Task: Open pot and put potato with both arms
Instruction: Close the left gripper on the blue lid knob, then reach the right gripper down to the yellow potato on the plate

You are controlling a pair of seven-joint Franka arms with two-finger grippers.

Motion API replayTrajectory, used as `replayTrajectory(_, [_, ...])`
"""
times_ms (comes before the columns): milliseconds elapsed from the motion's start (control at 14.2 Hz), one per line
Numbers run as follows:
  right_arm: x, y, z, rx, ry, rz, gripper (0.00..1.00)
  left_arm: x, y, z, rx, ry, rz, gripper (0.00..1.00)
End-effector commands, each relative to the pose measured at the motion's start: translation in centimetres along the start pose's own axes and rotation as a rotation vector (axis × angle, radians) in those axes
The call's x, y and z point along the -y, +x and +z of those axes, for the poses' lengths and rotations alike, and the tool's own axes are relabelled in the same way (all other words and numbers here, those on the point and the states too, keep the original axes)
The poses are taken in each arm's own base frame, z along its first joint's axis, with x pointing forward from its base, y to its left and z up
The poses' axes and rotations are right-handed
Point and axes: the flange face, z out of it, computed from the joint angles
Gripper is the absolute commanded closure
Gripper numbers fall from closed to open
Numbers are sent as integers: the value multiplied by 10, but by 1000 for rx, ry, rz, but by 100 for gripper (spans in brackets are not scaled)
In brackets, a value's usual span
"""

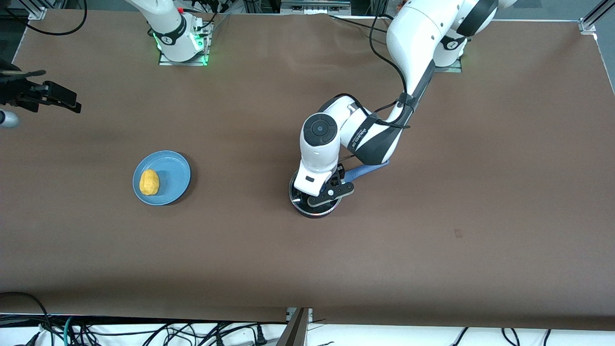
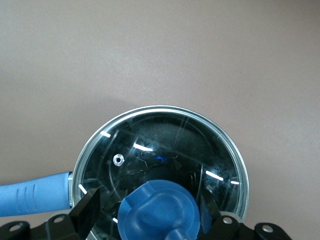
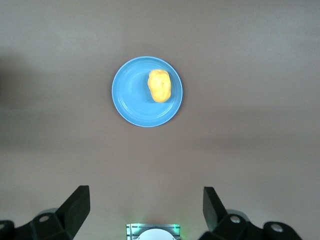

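Note:
The black pot (image 1: 313,211) stands mid-table with its glass lid (image 2: 165,145) on; its blue handle (image 1: 366,170) also shows in the left wrist view (image 2: 32,197). My left gripper (image 1: 323,193) is low over the lid. Its fingers (image 2: 89,212) are open on either side of the lid's blue knob (image 2: 160,210), with a small gap each side. The yellow potato (image 1: 149,182) lies on a light-blue plate (image 1: 175,170) toward the right arm's end. My right gripper (image 3: 144,192) is open and empty, high above the table, with the potato (image 3: 159,85) and plate (image 3: 131,97) below it.
The brown table (image 1: 432,240) has both arm bases along its edge farthest from the front camera; the right arm's base (image 1: 178,36) shows green lights. A black shape (image 1: 53,96) at the table's right-arm end appears to be the right hand. Cables lie along the near edge.

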Motion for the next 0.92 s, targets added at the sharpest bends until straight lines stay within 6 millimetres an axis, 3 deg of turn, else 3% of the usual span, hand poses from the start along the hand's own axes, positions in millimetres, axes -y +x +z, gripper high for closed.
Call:
replayTrajectory(0, [0,25,49,111,-28,2,0,-10,-7,8,-33,9,-13,12])
replayTrajectory(141, [-1,23,51,136,-25,7,0,-11,-8,7,-38,-1,-17,17])
replayTrajectory(211, [-2,23,56,147,-19,11,0,-11,-8,7,-38,-1,-17,29])
replayTrajectory(352, [-1,21,77,189,19,10,0,-9,-5,8,-41,8,-20,33])
replayTrajectory(563, [-5,33,156,166,18,15,0,-8,-4,7,-46,12,-17,34])
replayTrajectory(704, [-4,54,209,98,-14,5,0,-8,-4,5,-46,13,-17,37])
replayTrajectory(845, [-3,74,245,55,-33,-41,0,-7,-2,-3,-44,17,-21,37])
